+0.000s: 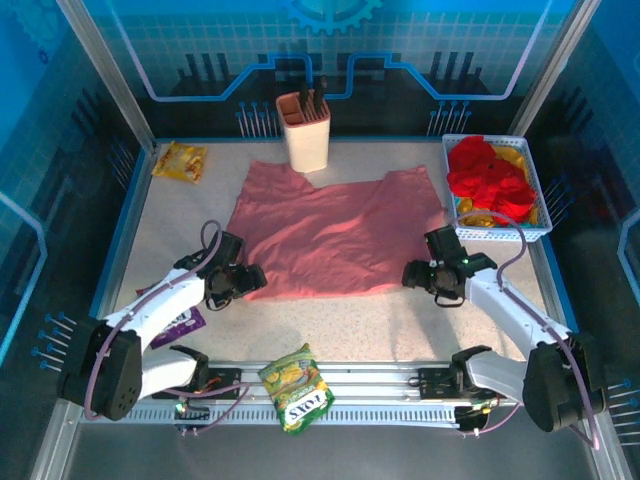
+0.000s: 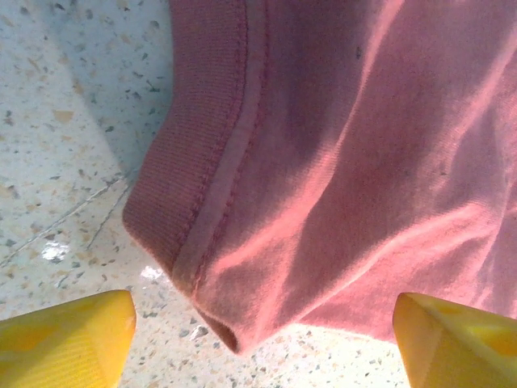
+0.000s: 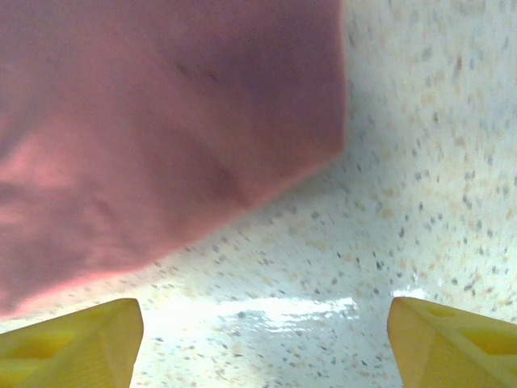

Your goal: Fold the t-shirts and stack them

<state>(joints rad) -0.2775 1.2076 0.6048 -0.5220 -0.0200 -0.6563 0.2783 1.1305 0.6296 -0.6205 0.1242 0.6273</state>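
A salmon-pink t-shirt (image 1: 335, 235) lies spread flat in the middle of the table. My left gripper (image 1: 258, 281) sits open at its near left corner; in the left wrist view the hemmed corner (image 2: 218, 315) lies between the yellow fingertips (image 2: 73, 335), untouched. My right gripper (image 1: 408, 274) is open at the shirt's near right edge; the right wrist view has the cloth edge (image 3: 161, 162) just ahead of bare tabletop between the fingers (image 3: 452, 343). Red and yellow t-shirts (image 1: 487, 175) are heaped in the white basket (image 1: 500, 232) at the back right.
A beige holder with dark utensils (image 1: 304, 128) stands at the shirt's far edge. Snack packets lie at the back left (image 1: 180, 160) and on the front rail (image 1: 296, 388). A purple packet (image 1: 185, 323) lies under the left arm.
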